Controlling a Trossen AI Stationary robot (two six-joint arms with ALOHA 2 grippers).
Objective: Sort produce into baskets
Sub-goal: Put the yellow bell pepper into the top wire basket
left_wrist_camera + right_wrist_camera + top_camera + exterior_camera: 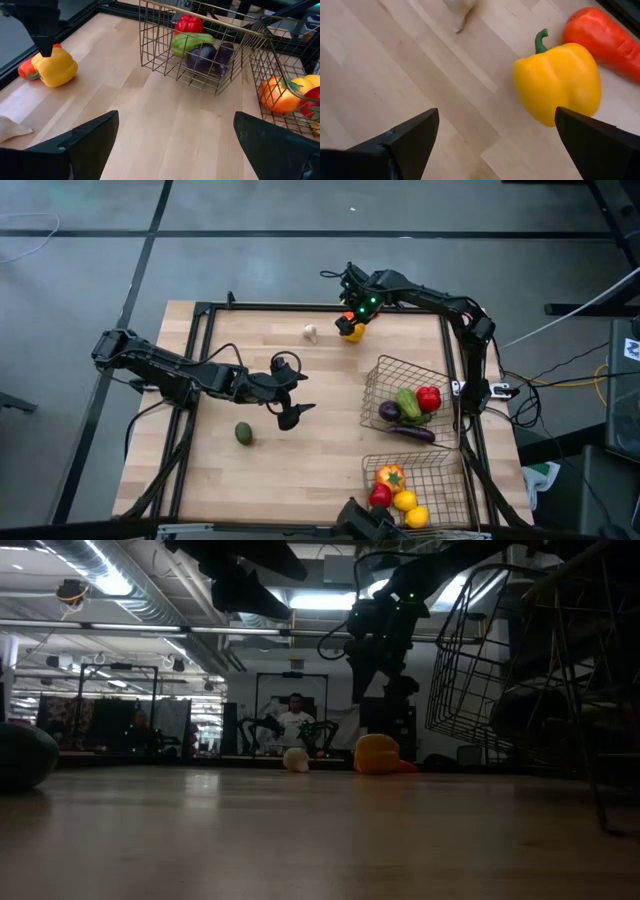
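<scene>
Open right gripper (352, 320) above yellow pepper (557, 83)

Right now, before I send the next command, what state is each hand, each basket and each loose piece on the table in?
left hand: open, empty, mid-table.
right hand: open, empty, above the yellow pepper.
yellow pepper: loose on the table, beside an orange-red piece.
garlic: loose on the table.
avocado: loose on the table.
upper basket: holds vegetables.
lower basket: holds fruit.

Yellow pepper (556, 82) beside orange piece (601, 40), garlic (310, 332) near; avocado (243, 433) alone; baskets (383, 385) part-filled.
</scene>
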